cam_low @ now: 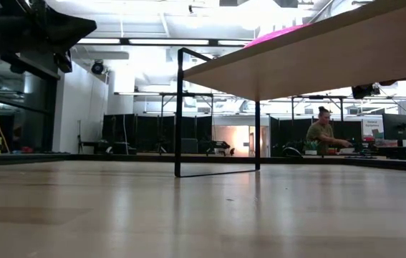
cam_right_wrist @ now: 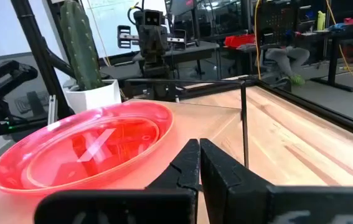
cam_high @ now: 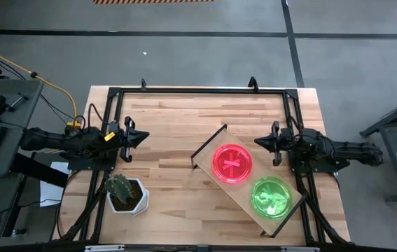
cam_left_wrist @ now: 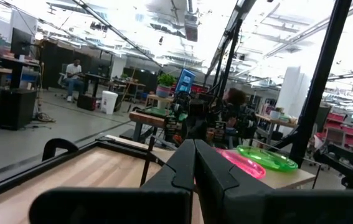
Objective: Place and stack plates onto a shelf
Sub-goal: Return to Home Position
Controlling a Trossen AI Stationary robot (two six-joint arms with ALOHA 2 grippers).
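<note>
A pink-red stack of plates (cam_high: 232,163) and a green stack (cam_high: 271,197) rest on the light-wood shelf (cam_high: 205,155), which lies slantwise on the table's right half. How many plates each stack holds does not show. My left gripper (cam_high: 144,136) hovers shut over the table's left side, far from the shelf. My right gripper (cam_high: 258,142) hovers shut just beyond the shelf's far right edge, close to the pink stack (cam_right_wrist: 89,149). In the left wrist view the pink plate (cam_left_wrist: 241,163) and green plate (cam_left_wrist: 266,157) show ahead.
A white pot with a cactus (cam_high: 126,192) stands near the table's near left edge. A black frame (cam_high: 198,90) runs around the tabletop. Bare wood (cam_high: 177,119) lies between the two grippers. A person (cam_low: 322,134) sits in the room beyond.
</note>
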